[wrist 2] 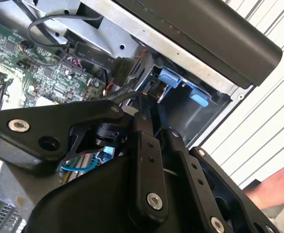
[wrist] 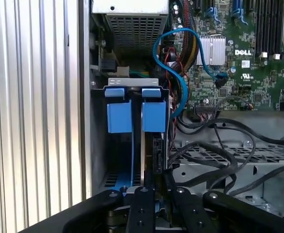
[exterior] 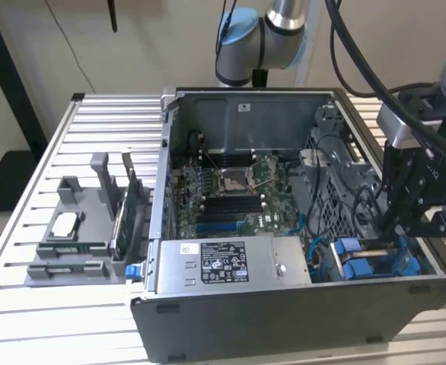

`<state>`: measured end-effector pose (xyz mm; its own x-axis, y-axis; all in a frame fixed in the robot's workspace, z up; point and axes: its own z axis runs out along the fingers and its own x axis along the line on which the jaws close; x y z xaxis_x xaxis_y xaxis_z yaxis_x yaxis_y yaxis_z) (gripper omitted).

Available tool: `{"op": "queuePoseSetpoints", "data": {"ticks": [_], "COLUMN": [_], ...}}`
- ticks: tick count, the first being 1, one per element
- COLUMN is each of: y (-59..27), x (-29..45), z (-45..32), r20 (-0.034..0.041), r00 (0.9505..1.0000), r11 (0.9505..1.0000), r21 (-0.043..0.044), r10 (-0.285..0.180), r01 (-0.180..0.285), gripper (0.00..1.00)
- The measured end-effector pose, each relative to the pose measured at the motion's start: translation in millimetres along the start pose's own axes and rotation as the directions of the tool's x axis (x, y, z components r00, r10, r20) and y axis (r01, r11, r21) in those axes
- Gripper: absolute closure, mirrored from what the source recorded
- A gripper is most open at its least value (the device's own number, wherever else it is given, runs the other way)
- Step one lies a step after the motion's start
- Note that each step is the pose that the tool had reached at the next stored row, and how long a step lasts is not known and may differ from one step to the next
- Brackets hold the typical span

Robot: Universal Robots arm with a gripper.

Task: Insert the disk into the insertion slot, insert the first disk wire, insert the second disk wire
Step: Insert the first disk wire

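The disk [wrist: 154, 116] stands edge-on in its blue carrier inside the insertion slot [wrist: 96, 145], beside a second blue carrier [wrist: 118, 115]. My gripper [wrist: 157, 183] is right at the disk's exposed end, its fingers drawn close together on a black disk wire's plug [wrist: 157, 155] that meets the disk's edge. In the second wrist view the gripper [wrist 2: 150, 97] reaches in next to the blue carrier tab [wrist 2: 170, 77], with a black wire [wrist 2: 125, 97] running to its tips. In the exterior view the gripper [exterior: 396, 232] hangs over the case's corner on the exterior view's right, above the blue carriers [exterior: 358, 262].
A grey power-supply box [exterior: 223, 262] fills the case front, with the green motherboard [exterior: 230, 190] behind. Loose black cables [wrist: 214, 145] and a blue cable [wrist: 181, 63] lie beside the bay. A grey fixture with parts [exterior: 78, 228] sits on the slatted table. A hand [wrist 2: 277, 187] rests outside the case.
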<state>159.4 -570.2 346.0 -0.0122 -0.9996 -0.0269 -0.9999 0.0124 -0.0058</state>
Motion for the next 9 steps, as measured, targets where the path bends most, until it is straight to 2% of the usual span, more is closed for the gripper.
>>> {"op": "queuePoseSetpoints", "data": {"ticks": [9], "y": [0.0], "x": [-0.6], "z": [1.6], "r20": [0.0004], "r00": [1.0000], "r11": [1.0000], "r21": [0.0003], "r10": [0.002], "r01": [-0.002], "gripper": [0.81]}}
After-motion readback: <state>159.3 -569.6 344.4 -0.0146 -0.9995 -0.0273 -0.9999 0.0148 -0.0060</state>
